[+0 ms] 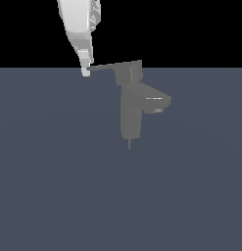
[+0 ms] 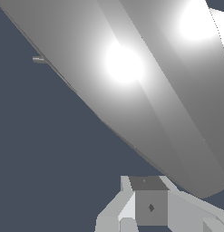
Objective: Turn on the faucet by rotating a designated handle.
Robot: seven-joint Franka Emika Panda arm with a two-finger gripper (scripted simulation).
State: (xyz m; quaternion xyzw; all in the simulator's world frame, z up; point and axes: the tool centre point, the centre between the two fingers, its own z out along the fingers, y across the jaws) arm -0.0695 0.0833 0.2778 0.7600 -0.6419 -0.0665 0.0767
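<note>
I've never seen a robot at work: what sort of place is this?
Not a real room, it seems: a computer simulation. A plain grey faucet stands alone on a flat blue-grey floor under black emptiness, with the robot's gripper at its handle.

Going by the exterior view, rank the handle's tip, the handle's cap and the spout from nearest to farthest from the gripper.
1. The handle's tip: right at the gripper, at the lever's end on the exterior view's left.
2. The handle's cap: on top of the faucet, further toward the exterior view's right.
3. The spout: lowest and furthest right.
</note>
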